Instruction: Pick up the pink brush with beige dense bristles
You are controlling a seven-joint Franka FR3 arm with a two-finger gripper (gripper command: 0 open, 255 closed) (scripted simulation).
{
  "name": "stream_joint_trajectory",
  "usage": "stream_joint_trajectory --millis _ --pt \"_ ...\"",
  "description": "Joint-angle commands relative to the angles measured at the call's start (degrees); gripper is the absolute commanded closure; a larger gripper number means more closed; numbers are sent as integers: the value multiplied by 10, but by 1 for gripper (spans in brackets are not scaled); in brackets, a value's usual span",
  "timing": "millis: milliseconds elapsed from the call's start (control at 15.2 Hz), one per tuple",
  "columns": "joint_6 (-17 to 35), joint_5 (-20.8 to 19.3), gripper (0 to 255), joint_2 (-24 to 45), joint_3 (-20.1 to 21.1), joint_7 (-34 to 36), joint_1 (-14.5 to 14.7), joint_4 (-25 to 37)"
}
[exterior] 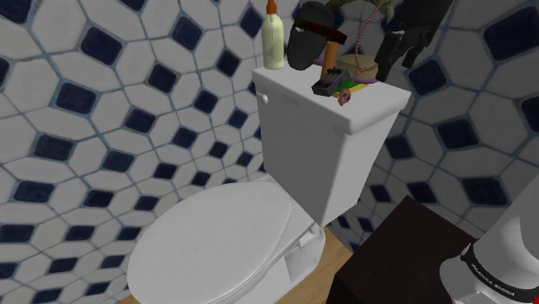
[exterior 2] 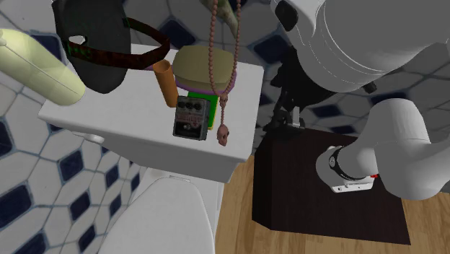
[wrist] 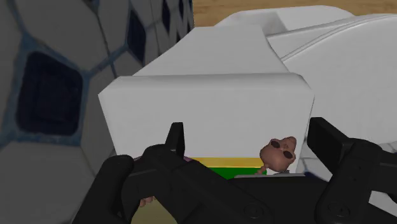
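Toilet (exterior: 216, 242): lower left of the shoulder view, lid down.
Tank (exterior: 320, 164): white, mid-frame; its top carries all the clutter.
Arm (exterior 2: 375, 50): fills the upper right of the second exterior view.
Mask (exterior: 311, 34): dark, at the back of the tank top, next to a cream bottle (exterior: 274, 39).
Gripper (wrist: 251, 143): fingers spread apart, nothing between them touching – empty. Sits off the tank's end, upper right in the shoulder view.
Brush (exterior 2: 205, 66): beige bristle pad w/ a purplish rim and a pink-purple handle. On the tank top toward the back, touching a green slab (exterior 2: 198, 97).
Pedal (exterior 2: 189, 119): dark box at the front edge.
Skull pendant (exterior 2: 223, 135): on a bead string, just beside the pedal.
Progress: early – brush untouched and not lifted. Left to do, by my read: approach, close on it, lift.
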Motion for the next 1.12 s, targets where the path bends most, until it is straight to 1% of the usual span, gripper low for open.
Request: stream_joint_trajectory --millis 0,264,528,792,1056 --pt "0 0 0 0 0 0 0 0" --pt "19 -5 0 91 -25 -23 -9 63" --pt "27 -3 0 183 -47 -47 -16 138" --pt "24 5 0 278 -68 -72 -21 225" --pt "8 20 0 376 -86 -98 -29 328"
